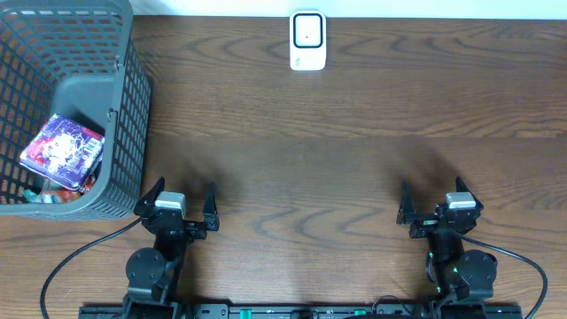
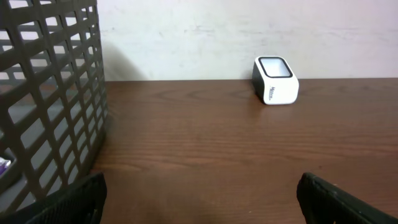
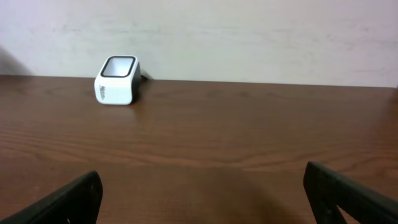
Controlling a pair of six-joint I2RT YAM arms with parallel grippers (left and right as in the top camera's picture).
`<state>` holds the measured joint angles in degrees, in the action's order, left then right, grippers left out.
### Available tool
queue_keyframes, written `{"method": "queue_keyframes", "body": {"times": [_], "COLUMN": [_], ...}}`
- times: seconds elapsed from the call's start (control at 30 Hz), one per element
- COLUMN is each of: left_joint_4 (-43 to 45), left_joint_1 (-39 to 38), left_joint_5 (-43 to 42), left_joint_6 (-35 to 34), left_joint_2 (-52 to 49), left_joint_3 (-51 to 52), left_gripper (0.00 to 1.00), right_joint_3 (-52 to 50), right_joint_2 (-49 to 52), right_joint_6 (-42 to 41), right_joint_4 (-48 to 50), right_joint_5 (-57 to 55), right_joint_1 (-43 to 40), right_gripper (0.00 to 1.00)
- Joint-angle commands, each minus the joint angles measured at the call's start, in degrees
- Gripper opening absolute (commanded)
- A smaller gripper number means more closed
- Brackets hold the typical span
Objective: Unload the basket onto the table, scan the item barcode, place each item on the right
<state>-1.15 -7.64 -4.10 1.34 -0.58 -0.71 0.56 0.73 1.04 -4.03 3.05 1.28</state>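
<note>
Item [image 1: 62, 151]: flat purple-white pkt, red edge, in grey basket [image 1: 128, 106], left edge of surface [image 1: 292, 159]. L pincer [image 1: 184, 197] & R pincer [image 1: 432, 197] released, empty.

table [image 1: 337, 177]: dark brown wood-grain top, wavy grain running side to side, matte with a soft sheen. fills nearly the whole overhead view.
wall [image 2: 205, 37]: pale off-white, plain, faintly mottled and scuffed. meets the table's far edge in both wrist views; shows as a thin light strip along the top of the overhead view.
light: even, diffuse; shadows soft.
</note>
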Motion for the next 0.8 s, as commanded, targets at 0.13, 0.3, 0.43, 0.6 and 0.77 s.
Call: {"method": "queue_keyframes", "body": {"times": [0.13,0.3,0.43,0.6,0.77], "left_joint_4": [-2.69,2.60,12.63,35.74,41.94], "left_joint_1": [0.24,0.17,0.17,0.17,0.20], "left_joint_5": [0.90,-17.66,-30.01,-29.99,-27.26], "left_joint_6": [1.86,-12.61,-22.86,-30.40,-30.32], "left_joint_2": [0.28,0.28,0.28,0.28,-0.90], "left_joint_3": [0.48,0.44,0.44,0.20,-7.41], "left_gripper": [0.98,0.98,0.98,0.98,0.98], "right_joint_3": [-0.26,-0.24,-0.24,-0.24,-0.26], "right_joint_2": [0.09,0.09,0.09,0.09,0.09], "right_joint_6": [-0.33,-0.31,-0.33,-0.31,-0.31], "right_joint_4": [-0.02,-0.02,-0.02,-0.02,-0.02], "right_joint_5": [0.31,0.31,0.31,0.31,0.31], "right_joint_1": [-0.33,-0.33,-0.33,-0.33,-0.33], "right_gripper": [0.99,0.99,0.99,0.99,0.99]}}
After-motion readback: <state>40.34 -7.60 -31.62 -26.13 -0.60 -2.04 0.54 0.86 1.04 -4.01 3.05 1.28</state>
